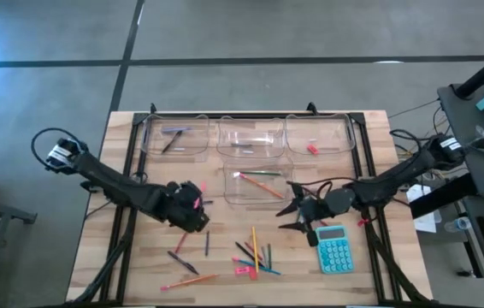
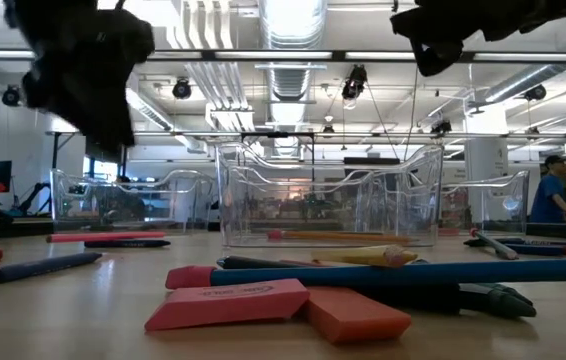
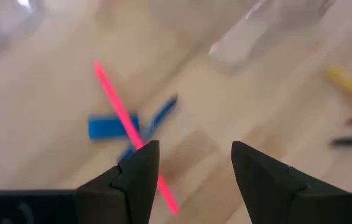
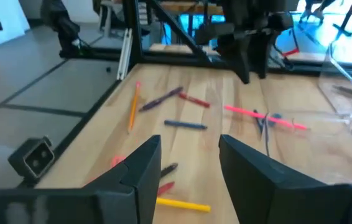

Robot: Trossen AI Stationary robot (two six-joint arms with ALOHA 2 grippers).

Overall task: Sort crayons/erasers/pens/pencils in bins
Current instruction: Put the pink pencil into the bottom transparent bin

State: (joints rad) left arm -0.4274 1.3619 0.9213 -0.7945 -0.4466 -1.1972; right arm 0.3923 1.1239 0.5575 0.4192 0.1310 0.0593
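Near edge of the tabletop (image 1: 139,265): most of the work is left. A loose scatter of pencils (image 1: 255,248), pens (image 1: 184,258) and a pink eraser (image 1: 244,271) lies in front, beside the teal calculator (image 1: 334,248); an orange pencil (image 1: 192,279) sits closest to the front edge. Mid tabletop: the left claw (image 1: 196,208) hangs above a long pink pencil (image 3: 121,116) and a small blue eraser (image 3: 112,127); its jaws are parted and empty, touching nothing. The right claw (image 1: 302,211) hovers just behind the calculator, jaws likewise spread with nothing between them. Just beyond, the nearer bin (image 1: 259,183) holds a few pencils. Far row: the left bin (image 1: 174,135) holds a couple of dark pens, the middle bin (image 1: 251,135) a thin stick or two, hard to tell which, and the right bin (image 1: 317,135) a small red piece, likely an eraser. Judgement: a handful sorted, well over half still loose; the pink pencil looks the likely next pick.
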